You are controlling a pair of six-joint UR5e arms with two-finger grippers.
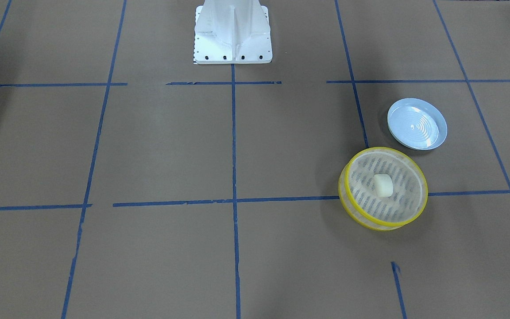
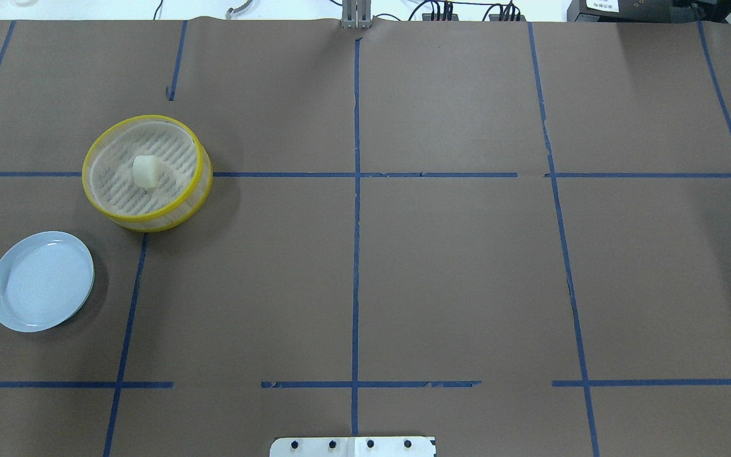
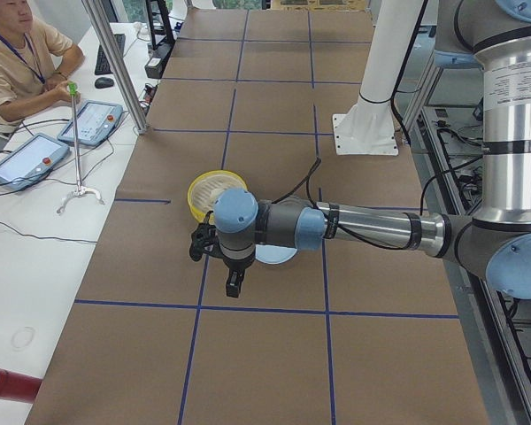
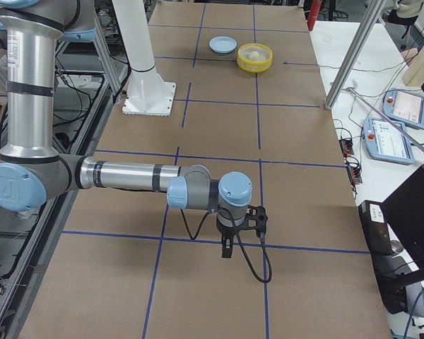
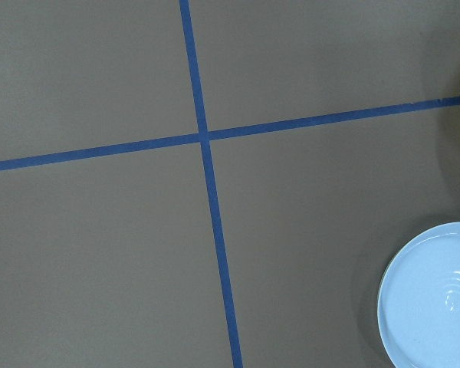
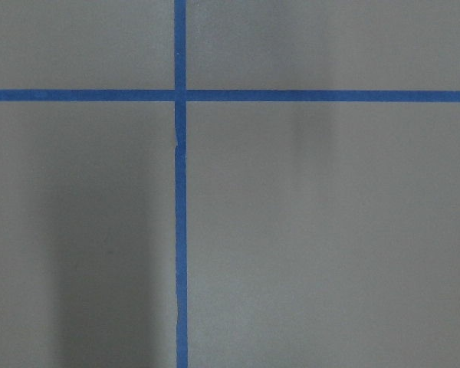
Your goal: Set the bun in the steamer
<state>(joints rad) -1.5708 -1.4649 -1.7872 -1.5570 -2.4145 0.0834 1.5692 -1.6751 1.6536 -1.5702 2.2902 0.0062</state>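
The robot base sits at the near edge of the brown paper-covered table, which is divided by blue tape lines. Neither arm appears in the overhead or front-facing views. In the left side view, the left arm extends horizontally over the table with the left gripper pointing down above the surface. This view does not show whether its fingers are apart or together, and nothing is seen in them. In the right side view, the right arm is posed likewise, with the right gripper hanging above a tape line. Its finger state cannot be determined either. Both wrist views show no fingers. On the robot's left, a pale blue plate lies flat on the table. Farther out, near the plate but not touching it, stands the steamer, straddling a tape line. The bun rests inside the steamer, on the slotted base near its centre, clear of the yellow rim.
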